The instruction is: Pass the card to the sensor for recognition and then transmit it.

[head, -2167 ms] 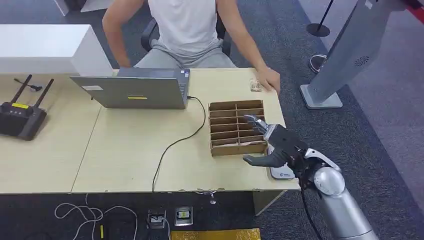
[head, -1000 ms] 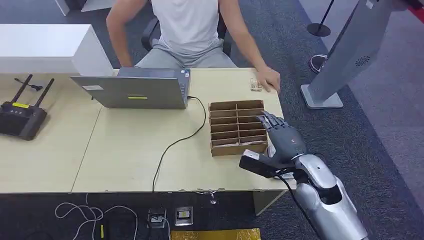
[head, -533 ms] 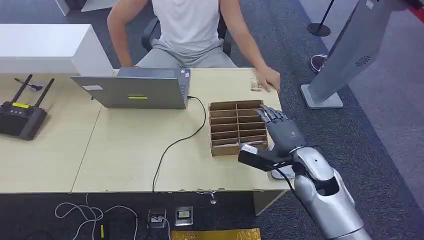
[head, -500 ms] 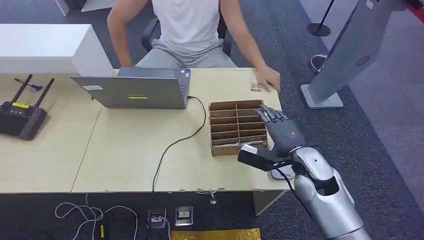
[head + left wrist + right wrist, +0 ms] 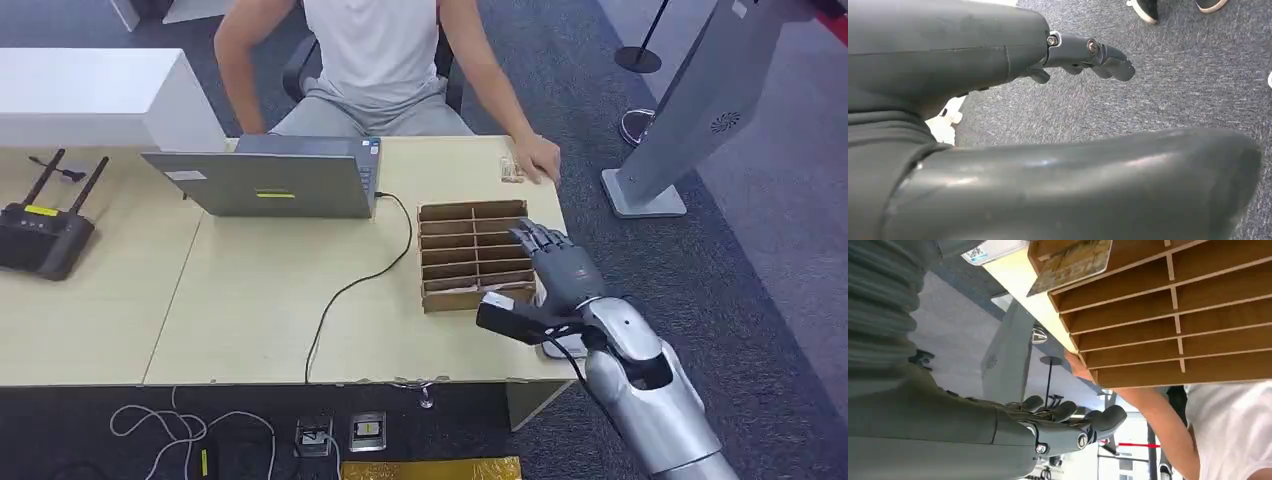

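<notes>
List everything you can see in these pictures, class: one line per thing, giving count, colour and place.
Table: one, light wood, centre.
Laptop: one, grey, far side of table.
Cable: one, black, from laptop to near table edge.
Divided box: one, brown, right part of table.
Card: one, brownish, in box's end slot.
Router: one, black, table's left end.
Person: one, white top, seated behind table.
Left robot hand: grey, above carpet.
Right robot hand: grey, open, beside box.

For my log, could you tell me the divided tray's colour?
The tray is brown, like cardboard; the head view shows it best.
</notes>
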